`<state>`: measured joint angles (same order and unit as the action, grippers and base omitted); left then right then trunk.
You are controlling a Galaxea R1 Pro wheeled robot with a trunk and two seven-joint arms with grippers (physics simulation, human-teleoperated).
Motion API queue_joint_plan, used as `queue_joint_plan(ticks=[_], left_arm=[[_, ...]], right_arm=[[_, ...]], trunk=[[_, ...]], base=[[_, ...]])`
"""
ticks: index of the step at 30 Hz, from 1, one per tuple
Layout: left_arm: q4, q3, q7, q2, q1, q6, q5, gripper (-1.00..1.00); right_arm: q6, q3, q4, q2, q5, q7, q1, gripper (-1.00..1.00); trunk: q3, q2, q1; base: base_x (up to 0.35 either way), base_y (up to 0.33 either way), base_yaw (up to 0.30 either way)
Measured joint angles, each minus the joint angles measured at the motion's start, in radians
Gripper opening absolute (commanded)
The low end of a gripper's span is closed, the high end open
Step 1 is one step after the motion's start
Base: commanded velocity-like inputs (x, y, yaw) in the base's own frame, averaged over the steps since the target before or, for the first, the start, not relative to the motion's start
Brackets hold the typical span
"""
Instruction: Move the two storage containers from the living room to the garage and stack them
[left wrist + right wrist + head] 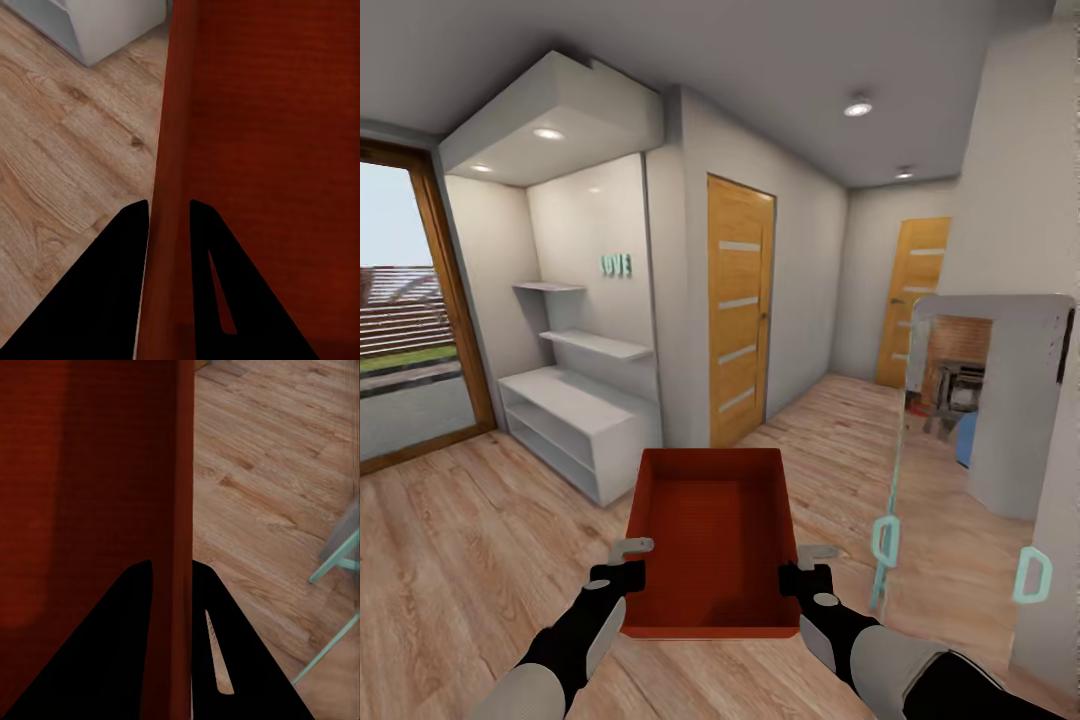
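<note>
One orange-red storage container (pixel 712 540) hangs level in front of me above a light wood-plank floor, open side up and empty. My left gripper (pixel 628 562) is shut on its left wall, and the left wrist view has that wall (pixel 169 225) pinched between the two dark fingers. My right gripper (pixel 805 568) is shut on the right wall, which runs between the fingers in the right wrist view (pixel 174 585). I am in a white-walled hallway with wooden doors.
A white shelf unit (pixel 575 420) stands ahead left beside a glass patio door (pixel 410 330). A slatted wooden door (pixel 740 310) is straight ahead and another (pixel 913 300) down the corridor. A standing mirror with teal feet (pixel 887 540) stands close on my right.
</note>
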<state>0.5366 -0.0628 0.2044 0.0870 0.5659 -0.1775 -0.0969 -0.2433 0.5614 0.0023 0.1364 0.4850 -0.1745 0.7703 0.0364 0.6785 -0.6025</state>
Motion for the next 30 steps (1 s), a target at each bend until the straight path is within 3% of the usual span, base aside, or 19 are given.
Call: queue_joint_plan(ticks=[8,19,30], left_arm=[[0.0,-0.002,0.0,-0.001,0.0,0.0,-0.002,-1.0],[0.0,-0.001,0.0,-0.001,0.0,-0.001,-0.002,-1.0],[0.0,-0.001,0.0,0.0,0.0,0.0,-0.001,-1.0]], right_arm=[[0.0,0.001,0.0,0.0,0.001,0.0,0.0,-1.0],[0.001,0.001,0.0,0.0,0.002,0.001,0.0,-1.0],[0.0,0.001,0.0,0.0,0.002,0.001,0.0,-1.0]], trunk=[[0.0,0.0,0.0],[0.0,0.0,0.0],[0.0,0.0,0.0]], base=[[0.314,0.186,-0.253],[0.312,0.19,-0.046],[0.312,0.19,-0.224]])
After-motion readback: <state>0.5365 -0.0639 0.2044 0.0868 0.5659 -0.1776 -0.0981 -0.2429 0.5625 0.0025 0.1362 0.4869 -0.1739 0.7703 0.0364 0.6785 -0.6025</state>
